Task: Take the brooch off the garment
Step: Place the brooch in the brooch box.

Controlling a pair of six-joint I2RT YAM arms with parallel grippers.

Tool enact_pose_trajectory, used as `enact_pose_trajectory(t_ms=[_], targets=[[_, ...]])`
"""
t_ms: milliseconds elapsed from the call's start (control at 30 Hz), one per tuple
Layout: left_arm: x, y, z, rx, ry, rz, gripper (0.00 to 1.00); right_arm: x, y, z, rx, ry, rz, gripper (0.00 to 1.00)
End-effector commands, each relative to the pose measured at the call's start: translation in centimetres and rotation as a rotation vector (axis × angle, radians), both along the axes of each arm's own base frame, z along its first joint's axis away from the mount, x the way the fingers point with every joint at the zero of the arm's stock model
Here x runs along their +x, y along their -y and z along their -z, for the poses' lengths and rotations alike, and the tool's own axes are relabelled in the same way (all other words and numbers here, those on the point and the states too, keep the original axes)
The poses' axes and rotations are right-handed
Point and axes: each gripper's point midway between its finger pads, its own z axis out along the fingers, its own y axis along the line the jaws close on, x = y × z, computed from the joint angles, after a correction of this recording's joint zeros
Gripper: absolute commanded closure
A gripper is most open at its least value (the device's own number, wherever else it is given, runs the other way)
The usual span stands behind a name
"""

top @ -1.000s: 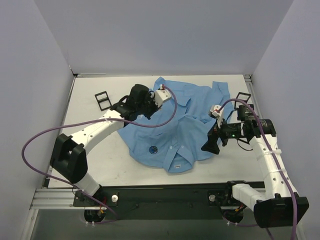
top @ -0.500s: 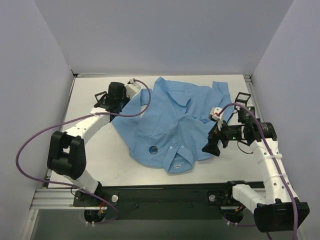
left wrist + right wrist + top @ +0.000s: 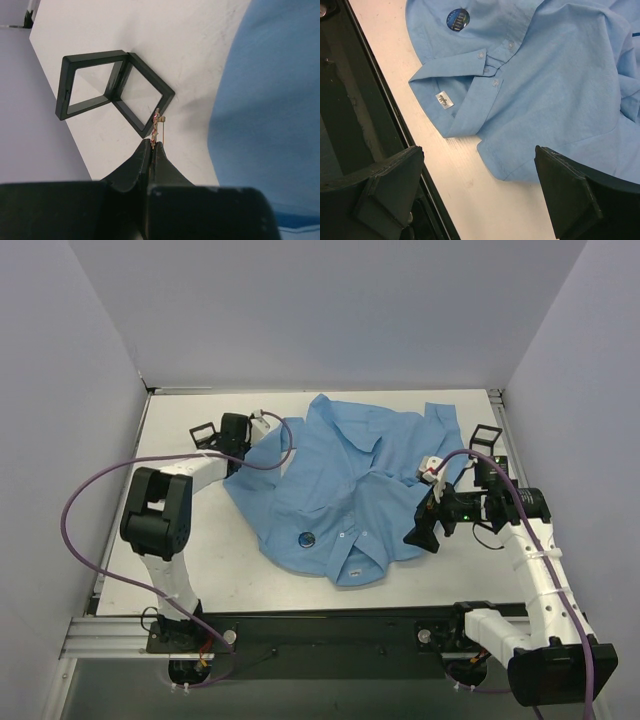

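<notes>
Toward the near-left part of the garment [image 3: 350,480], a round badge lies flat on the blue cloth, just left of the collar [image 3: 470,107] and its white neck label [image 3: 444,99]. Seen from overhead, the right tool [image 3: 420,532] hovers off the shirt's right edge, well apart from the badge, with the collar between them. Its wrist view shows both fingers [image 3: 385,185] spread wide and grasping nothing. There the badge lies beyond the fingertips, at the top of that view and nearer the left-hand finger. The collar edge and bare counter [image 3: 455,160] sit under the gap.

The left tool [image 3: 151,145] is at the far left of the counter, beside the shirt's far-left edge and well apart from the badge. Its jaws are clenched on the thin gold-coloured brooch [image 3: 158,122]. The brooch's tip stands over a corner of an open black hinged frame [image 3: 115,90] lying on the counter.
</notes>
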Motion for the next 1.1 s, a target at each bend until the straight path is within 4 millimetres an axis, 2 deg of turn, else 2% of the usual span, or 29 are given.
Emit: enact_pose_trajectory(t_ms=[0,467,1067], targets=[[3.8,-1.5,-4.5,0.018,0.187,-0.069,1.00,0.2,-0.1,0.3,0.013,-0.012,0.002,0.00],[5.7,-5.2,-2.7,0.044,0.167,-0.138,1.00,0.2,0.0,0.4,0.013,-0.017,0.011,0.00],[6.7,-6.3,-0.7,0.039,0.133,-0.158,1.00,0.3,-0.1,0.3,0.020,-0.021,0.018,0.00]])
